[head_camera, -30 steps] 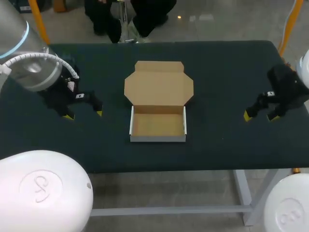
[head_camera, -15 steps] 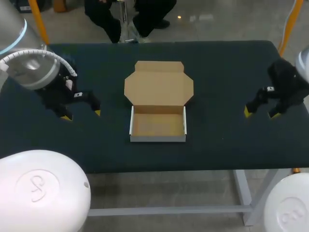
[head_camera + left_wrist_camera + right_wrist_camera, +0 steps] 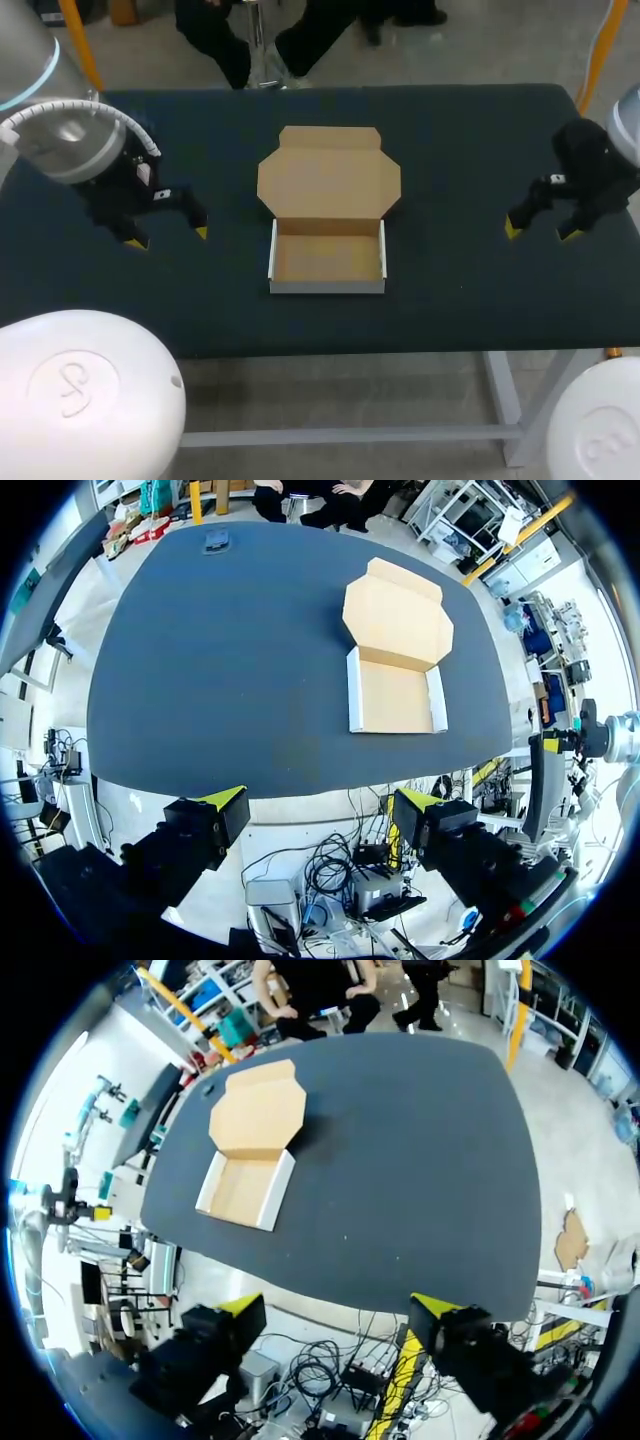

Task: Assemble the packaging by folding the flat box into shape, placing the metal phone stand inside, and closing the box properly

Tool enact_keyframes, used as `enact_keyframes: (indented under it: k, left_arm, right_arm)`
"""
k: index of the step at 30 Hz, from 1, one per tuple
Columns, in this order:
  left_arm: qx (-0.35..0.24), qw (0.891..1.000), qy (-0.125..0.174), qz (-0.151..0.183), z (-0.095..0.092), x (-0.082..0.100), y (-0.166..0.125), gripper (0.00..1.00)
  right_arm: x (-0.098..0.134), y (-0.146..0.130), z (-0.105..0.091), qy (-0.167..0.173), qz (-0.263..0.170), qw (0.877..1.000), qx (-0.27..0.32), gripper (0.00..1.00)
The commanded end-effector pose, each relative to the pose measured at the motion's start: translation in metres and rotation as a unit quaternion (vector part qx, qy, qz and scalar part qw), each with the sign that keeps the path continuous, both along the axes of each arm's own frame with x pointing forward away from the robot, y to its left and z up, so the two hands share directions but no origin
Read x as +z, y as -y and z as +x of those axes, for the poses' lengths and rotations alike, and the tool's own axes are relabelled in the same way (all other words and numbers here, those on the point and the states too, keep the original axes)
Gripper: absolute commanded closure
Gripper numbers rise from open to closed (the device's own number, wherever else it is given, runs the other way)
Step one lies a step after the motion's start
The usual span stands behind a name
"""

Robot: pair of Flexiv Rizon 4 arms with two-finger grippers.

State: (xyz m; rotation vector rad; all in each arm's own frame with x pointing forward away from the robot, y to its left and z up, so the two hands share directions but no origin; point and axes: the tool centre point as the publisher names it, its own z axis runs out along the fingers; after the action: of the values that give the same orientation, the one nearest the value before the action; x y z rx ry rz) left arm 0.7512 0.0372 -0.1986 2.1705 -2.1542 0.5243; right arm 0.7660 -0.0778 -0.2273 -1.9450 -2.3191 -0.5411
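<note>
I see the open brown cardboard box [image 3: 328, 258] centred on the dark table [image 3: 460, 150], its lid [image 3: 329, 175] behind. My left gripper [image 3: 171, 238] is well left of it, my right gripper [image 3: 541, 233] well right.

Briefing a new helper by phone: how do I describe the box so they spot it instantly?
On the dark table, at its middle, sits the box: a shallow cardboard tray, its lid lying open on the far side. It alone there is brown, with white outer walls.
</note>
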Motion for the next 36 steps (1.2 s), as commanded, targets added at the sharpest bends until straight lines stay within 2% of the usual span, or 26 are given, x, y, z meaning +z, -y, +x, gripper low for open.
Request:
enact_keyframes:
  k: [1,8,18,26,36]
  left_arm:
    - [0.002,1.0,-0.001,0.003,0.0,-0.001,0.0,0.0]
    - [-0.001,1.0,-0.003,0.005,0.006,-0.01,-0.006,0.0]
    - [-0.003,1.0,0.001,0.014,0.028,-0.036,-0.024,0.0]
    - [-0.005,0.999,-0.002,0.039,0.058,-0.064,-0.037,0.0]
    - [-0.01,0.999,-0.013,0.05,0.096,-0.097,-0.05,0.0]
  right_arm:
    - [0.003,0.0,-0.001,-0.002,0.0,1.0,0.001,0.0]
    - [0.003,0.0,-0.001,-0.002,0.0,1.0,0.001,0.0]
    - [0.003,0.0,-0.001,-0.002,0.0,1.0,0.001,0.0]
    - [0.003,0.0,-0.001,-0.002,0.0,1.0,0.001,0.0]
    - [0.003,0.0,-0.001,-0.002,0.0,1.0,0.001,0.0]
